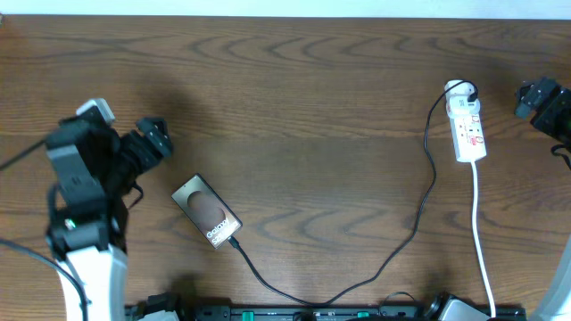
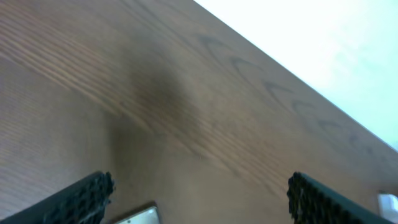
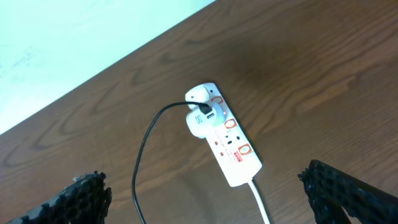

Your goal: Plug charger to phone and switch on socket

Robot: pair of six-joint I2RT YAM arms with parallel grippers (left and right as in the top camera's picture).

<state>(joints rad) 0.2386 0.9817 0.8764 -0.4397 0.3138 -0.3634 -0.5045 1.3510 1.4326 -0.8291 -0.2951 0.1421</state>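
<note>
left gripper (image 1: pixel 153 143): wide, empty; phone (image 1: pixel 207 212) near it | right gripper (image 1: pixel 538 96): wide, empty; socket (image 1: pixel 468 129) ahead, apart | charger (image 1: pixel 419 214): tip touching phone, clear of both grippers

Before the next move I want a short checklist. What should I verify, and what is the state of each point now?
1. Left pincer open and empty: ok.
2. Right pincer open and empty: ok.
3. Charger plugged in at the socket: ok.
4. Charger tip reaches the near end of the phone; fully seated: cannot tell.
5. Socket switch on: cannot tell.
6. Right pincer close to the socket but not touching it: ok.
</note>
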